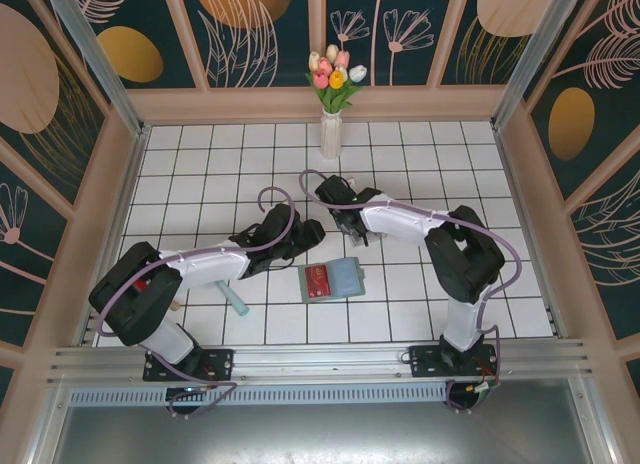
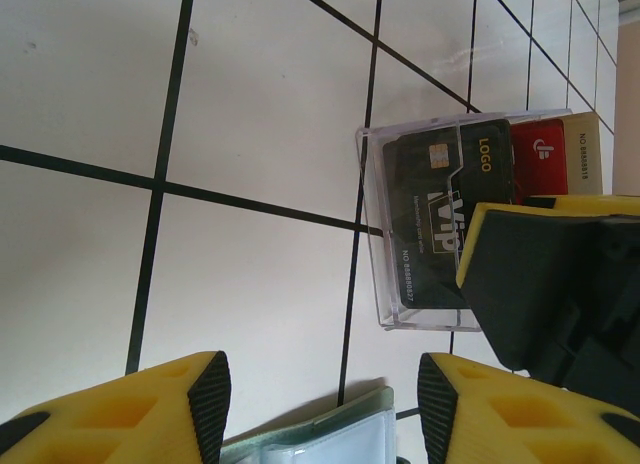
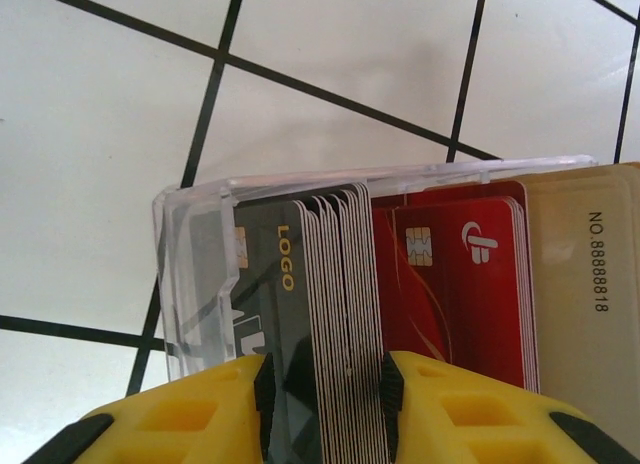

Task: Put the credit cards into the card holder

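straddling the credit cards (image 3: 335, 284) on edge in the clear box (image 3: 190, 244) just below the right tool (image 3: 327, 404), faces parallel to its pads, pinch or gap impossible to tell; card holder (image 2: 310, 446) flat beneath the spread left tool (image 2: 322, 389) tips.

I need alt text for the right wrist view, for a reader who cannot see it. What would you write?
The yellow-fingered right gripper straddles a fanned stack of credit cards in a clear plastic box: black ones, red ones and a cream one. The box rests on a white tiled table.
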